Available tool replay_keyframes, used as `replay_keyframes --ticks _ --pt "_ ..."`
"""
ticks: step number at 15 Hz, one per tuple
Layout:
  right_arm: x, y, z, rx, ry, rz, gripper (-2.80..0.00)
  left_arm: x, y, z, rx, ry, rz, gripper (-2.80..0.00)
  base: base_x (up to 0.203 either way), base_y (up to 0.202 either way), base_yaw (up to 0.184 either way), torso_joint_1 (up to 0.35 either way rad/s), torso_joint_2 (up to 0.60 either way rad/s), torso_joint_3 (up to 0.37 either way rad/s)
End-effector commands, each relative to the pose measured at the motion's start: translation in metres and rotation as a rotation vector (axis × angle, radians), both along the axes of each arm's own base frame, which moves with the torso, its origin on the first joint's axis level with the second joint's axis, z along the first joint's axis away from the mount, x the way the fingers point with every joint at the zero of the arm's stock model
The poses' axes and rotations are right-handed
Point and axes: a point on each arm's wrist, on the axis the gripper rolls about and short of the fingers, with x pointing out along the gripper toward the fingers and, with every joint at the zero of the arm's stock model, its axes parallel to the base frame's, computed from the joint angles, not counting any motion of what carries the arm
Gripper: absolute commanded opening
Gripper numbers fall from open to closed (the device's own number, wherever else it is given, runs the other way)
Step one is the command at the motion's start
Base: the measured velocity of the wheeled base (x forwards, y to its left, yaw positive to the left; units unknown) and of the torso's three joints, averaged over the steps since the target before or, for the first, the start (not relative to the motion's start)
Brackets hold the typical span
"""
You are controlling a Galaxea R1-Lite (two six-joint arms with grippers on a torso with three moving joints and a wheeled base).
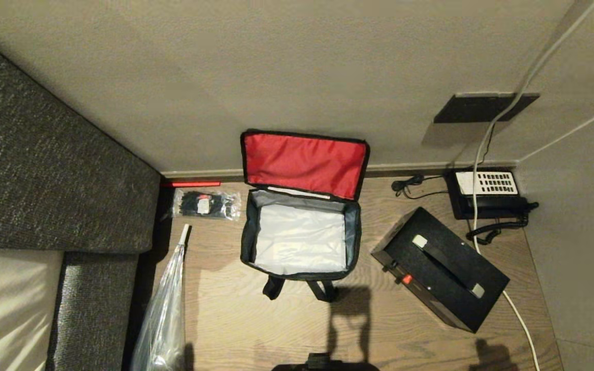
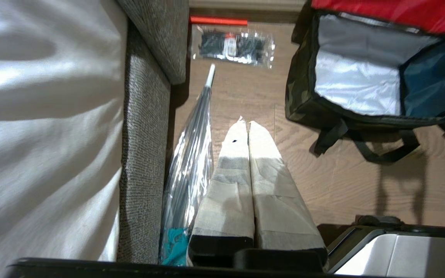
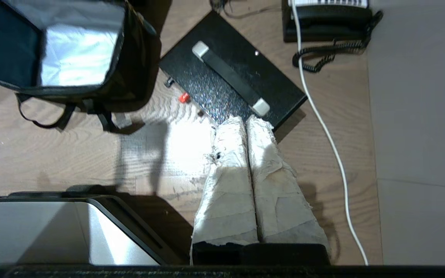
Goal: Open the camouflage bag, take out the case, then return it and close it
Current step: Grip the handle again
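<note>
Grey silvery lining shows inside the camouflage bag (image 1: 301, 242), which stands on the floor (image 1: 256, 319) with its red lid flung back against the wall. Soft-walled, it looks likely to sag if pulled. The case (image 1: 441, 268) lies just right of it, out, flat and rigid; its strap handle seems the surest hold, the speckled faces likely slick. Left gripper (image 2: 245, 125) and right gripper (image 3: 243, 121) hang pressed closed, holding nothing.

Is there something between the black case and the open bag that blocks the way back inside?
Nothing visible. The case lies on bare floor to the right of the bag, whose lid stands open and whose inside looks empty.
</note>
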Motion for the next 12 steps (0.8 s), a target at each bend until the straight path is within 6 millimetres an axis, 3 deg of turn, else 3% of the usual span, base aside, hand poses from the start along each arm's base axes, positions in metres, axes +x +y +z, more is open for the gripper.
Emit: replay_keyframes --ticks 1,9,12 --pt "0.0003 0.0000 0.0001 0.000 0.005 0.002 -2.80 0.0001 0.0000 -0.0008 -0.001 0.001 0.001 -2.80 0.000 0.000 0.000 0.005 0.00 0.194" --pt "0.0003 0.0000 0.0001 0.000 0.005 0.002 -2.80 0.0001 0.0000 -0.0007 0.007 0.000 -0.001 -2.80 0.000 0.000 0.000 0.001 0.00 0.041" --pt "0.0003 0.0000 0.0001 0.000 0.005 0.000 -2.80 0.0001 0.0000 -0.0007 0.004 0.000 -0.001 -2.80 -0.169 0.000 0.000 0.003 0.00 0.002"
